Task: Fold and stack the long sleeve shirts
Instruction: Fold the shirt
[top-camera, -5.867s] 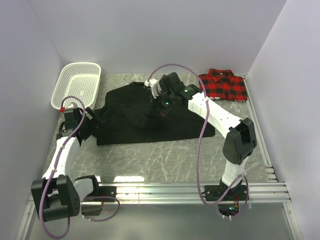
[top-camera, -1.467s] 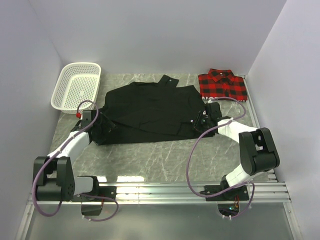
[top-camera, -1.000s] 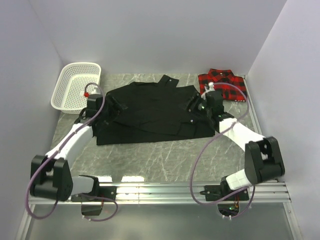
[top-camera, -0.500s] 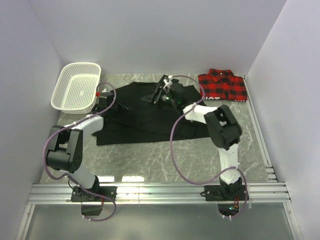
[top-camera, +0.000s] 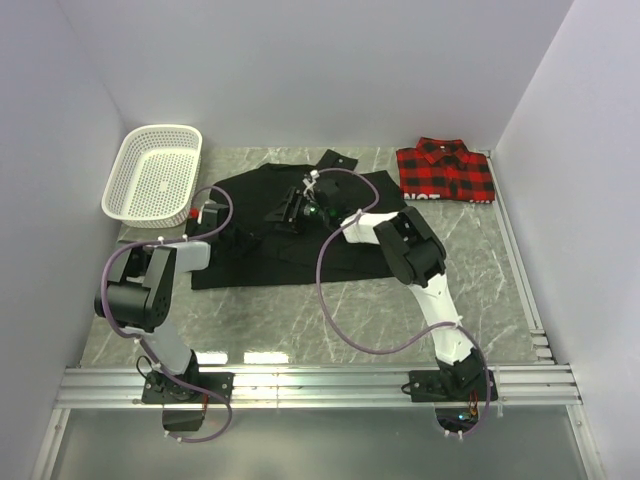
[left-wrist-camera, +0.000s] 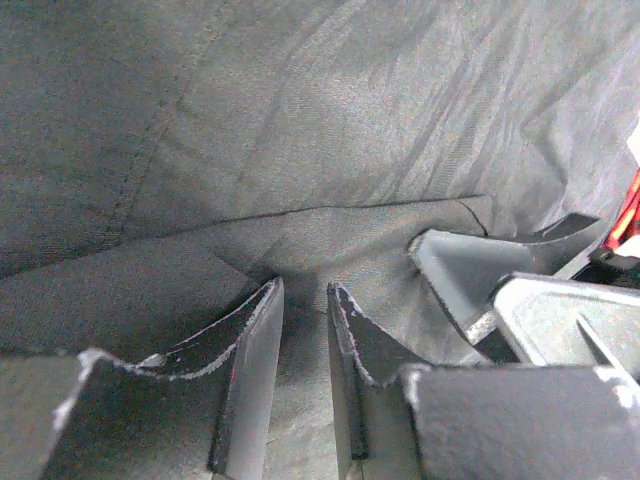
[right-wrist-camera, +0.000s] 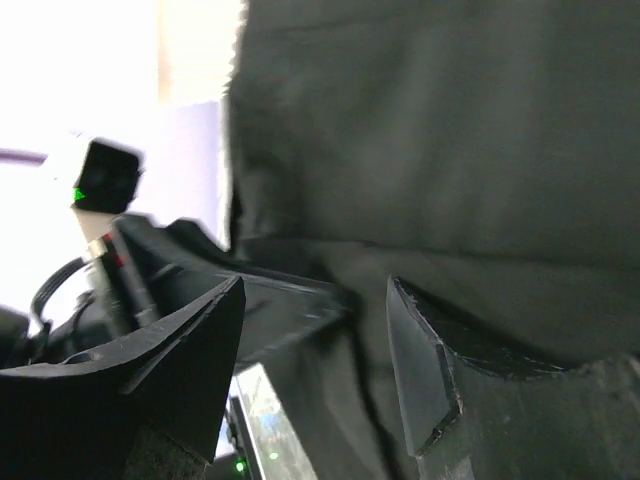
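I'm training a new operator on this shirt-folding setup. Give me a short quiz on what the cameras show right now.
1. Where does the red plaid shirt lie?
2. True or false: the left gripper hangs wide open above the white basket.
3. The right gripper is at: A the black shirt, B the white basket, C the red plaid shirt.
Key: 1 at the far right corner of the table; 2 false, it is partly open over black fabric; 3 A.

Wrist views: black shirt (left-wrist-camera: 300, 120) cropped at edges; left arm (right-wrist-camera: 180, 262) blurred.
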